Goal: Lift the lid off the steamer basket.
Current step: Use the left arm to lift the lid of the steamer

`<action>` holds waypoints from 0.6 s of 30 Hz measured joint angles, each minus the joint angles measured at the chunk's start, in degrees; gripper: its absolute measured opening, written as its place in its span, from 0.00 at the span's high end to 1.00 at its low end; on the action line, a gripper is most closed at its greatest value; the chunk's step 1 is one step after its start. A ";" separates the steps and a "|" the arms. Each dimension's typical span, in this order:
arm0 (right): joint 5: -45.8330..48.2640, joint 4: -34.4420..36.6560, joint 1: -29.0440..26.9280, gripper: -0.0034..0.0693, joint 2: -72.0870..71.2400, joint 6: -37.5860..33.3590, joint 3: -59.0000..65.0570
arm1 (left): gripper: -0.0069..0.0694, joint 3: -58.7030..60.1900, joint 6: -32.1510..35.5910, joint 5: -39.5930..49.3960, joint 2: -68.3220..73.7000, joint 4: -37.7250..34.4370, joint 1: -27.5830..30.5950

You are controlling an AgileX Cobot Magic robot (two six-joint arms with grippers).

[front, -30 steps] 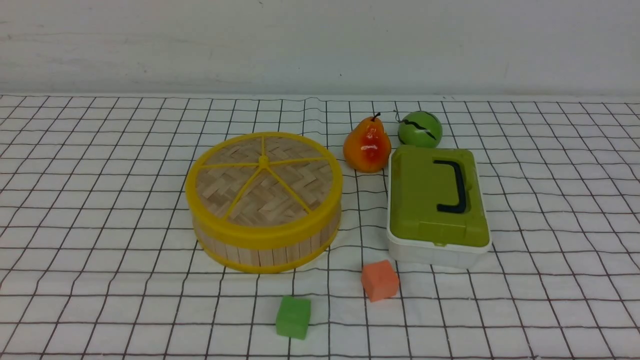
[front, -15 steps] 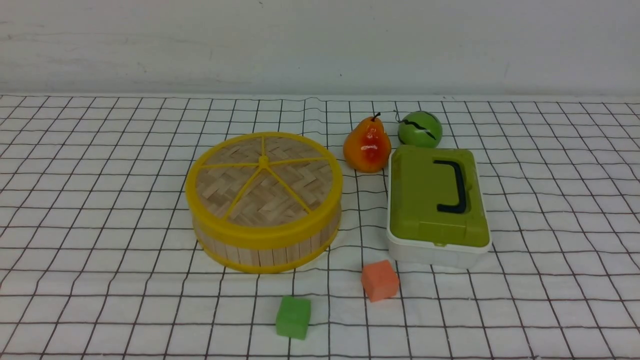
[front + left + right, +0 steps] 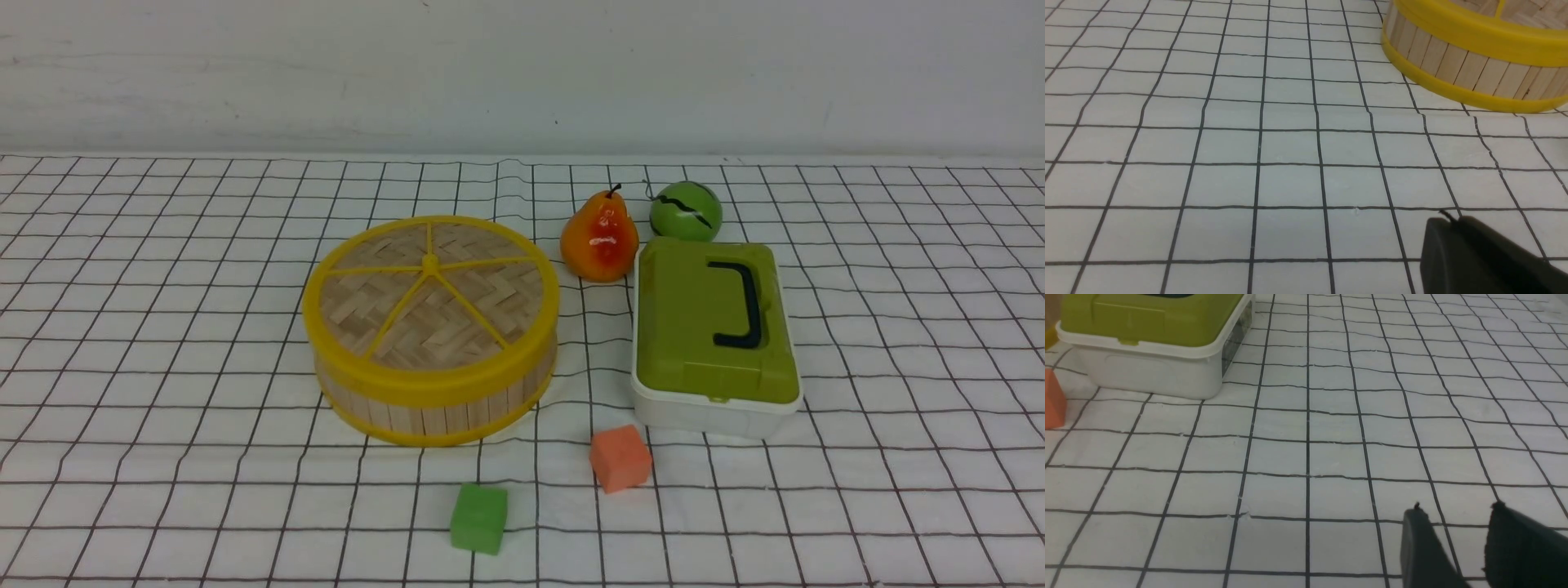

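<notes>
Two pairs of jaws in sight: closed on the left gripper (image 3: 1451,214), parted on the right gripper (image 3: 1457,504). Well apart from the left jaws, on the white desk (image 3: 204,482) with its black grid, with a round, shallow steamer basket of light wood slats and yellow rims (image 3: 435,418). On top of that, also well apart from the left jaws, seated flat with a flat, round, woven bamboo lid with yellow rim and spokes (image 3: 433,314). Ahead of the right jaws, and apart from them, with a rectangular white plastic box (image 3: 710,414) under a green plastic cover with a black handle (image 3: 686,327). Farther from the right jaws than the box, side by side, with a glossy red-orange pear (image 3: 602,241) and a round green ball with dark stripes (image 3: 686,212). Sideways between the two pairs of jaws, touching neither, with a small orange cube (image 3: 620,459) near the box and a small green cube (image 3: 479,518) nearer the basket's side
</notes>
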 joint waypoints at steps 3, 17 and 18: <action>0.00 0.00 0.00 0.62 0.00 0.00 0.00 | 0.88 0.00 0.00 -0.06 0.00 -0.06 0.00; 0.00 0.00 0.00 0.62 0.00 0.00 0.00 | 0.86 0.00 0.00 -20.38 0.00 -0.08 0.00; 0.00 0.00 0.00 0.62 0.00 0.00 0.00 | 0.86 0.00 0.00 -24.80 0.00 -0.08 0.00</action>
